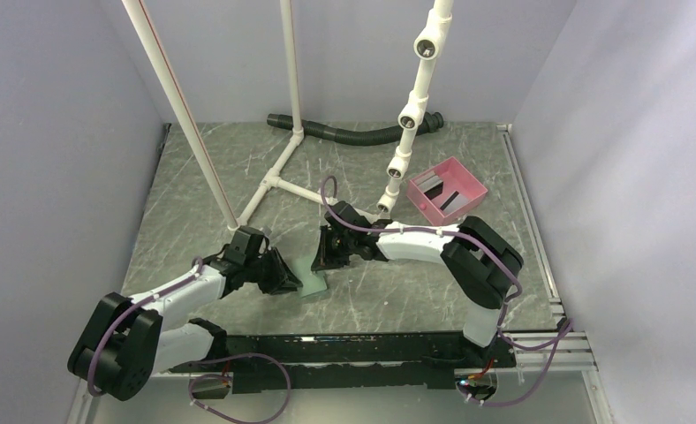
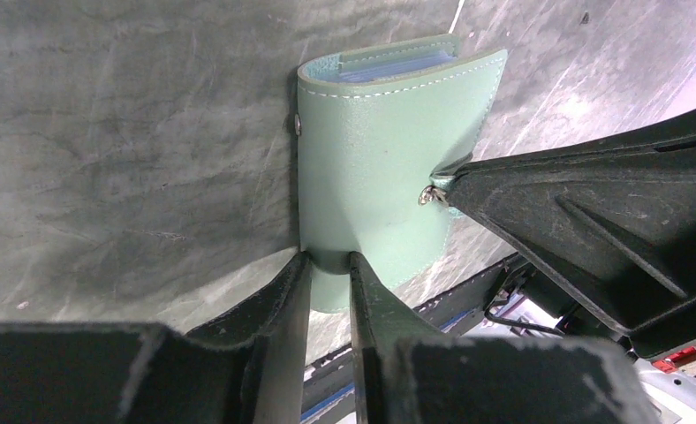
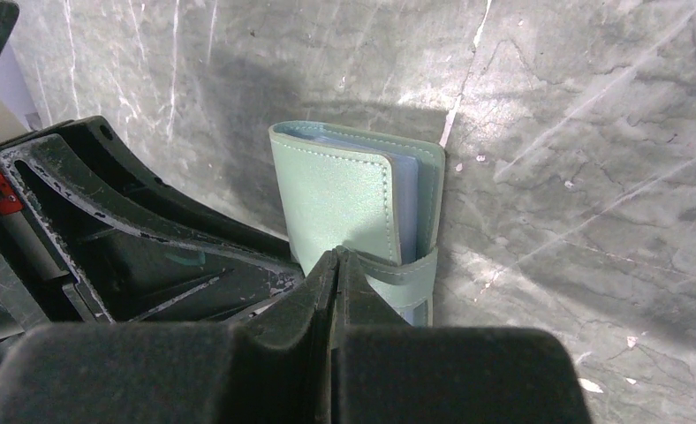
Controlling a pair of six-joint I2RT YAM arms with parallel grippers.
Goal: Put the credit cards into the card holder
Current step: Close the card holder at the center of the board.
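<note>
Holder is at front-centre of the table, right between my two grippers. It's folded over, sage-green outside facing sideways, with pale blue inner pockets showing at the open far edge.

Left gripper: fingers sit either side of the holder's near edge with green leather filling the narrow gap. I read that as still closing on the holder.

Right gripper: jaws fully together, pinched on the holder's strap. On my left wrist cam its tip sits at the metal snap on the holder's right edge. The strap wraps around the open side of the fold.

The two grippers are close, nearly tip to tip, with only the holder between them.

From the wrist cams I can tell the holder stands roughly upright, not flat on the table.

Cards are in the pink tray, at right and farther back, well apart from the holder. I see several grey and black ones there, lying loosely at angles. Neither gripper is near the tray.

Other stuff: white pipe frame standing on the table behind the grippers, black corrugated hose along the back edge.
</note>
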